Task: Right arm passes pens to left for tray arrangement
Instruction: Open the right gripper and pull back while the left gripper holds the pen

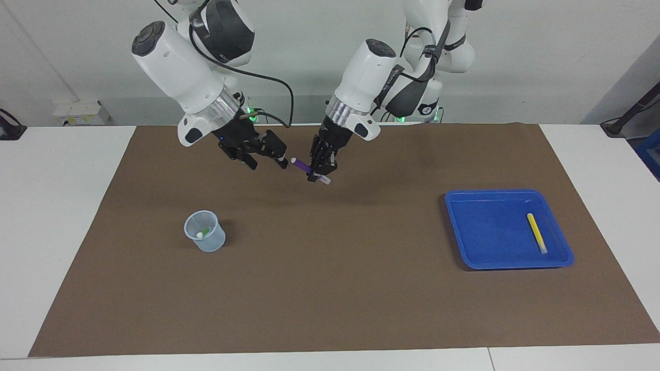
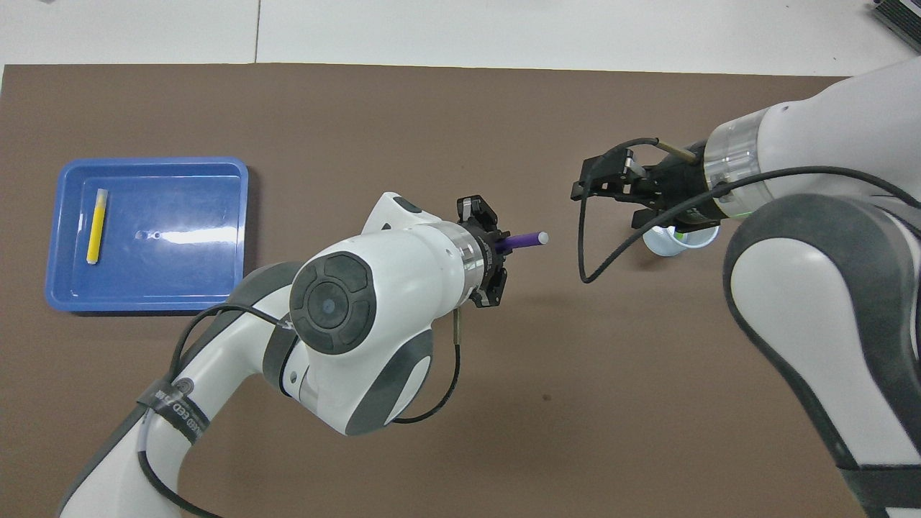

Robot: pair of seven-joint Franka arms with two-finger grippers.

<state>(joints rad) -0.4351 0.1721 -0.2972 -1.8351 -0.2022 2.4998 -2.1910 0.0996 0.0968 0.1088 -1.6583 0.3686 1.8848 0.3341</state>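
My left gripper (image 1: pixel 318 172) is shut on the purple pen (image 1: pixel 301 166), held up in the air over the brown mat; in the overhead view the pen (image 2: pixel 527 239) sticks out of the left gripper (image 2: pixel 501 248) with its white tip toward the right gripper. My right gripper (image 1: pixel 268 161) is open and empty, a short gap from the pen's tip; it also shows in the overhead view (image 2: pixel 584 180). The yellow pen (image 1: pixel 536 233) lies in the blue tray (image 1: pixel 484 226) at the left arm's end. The green pen (image 1: pixel 205 230) stands in a translucent cup (image 1: pixel 206 239).
A brown mat (image 1: pixel 330 288) covers the table. In the overhead view the tray (image 2: pixel 180 277) holds the yellow pen (image 2: pixel 96 226), and the cup (image 2: pixel 665 244) is partly hidden under the right arm's wrist.
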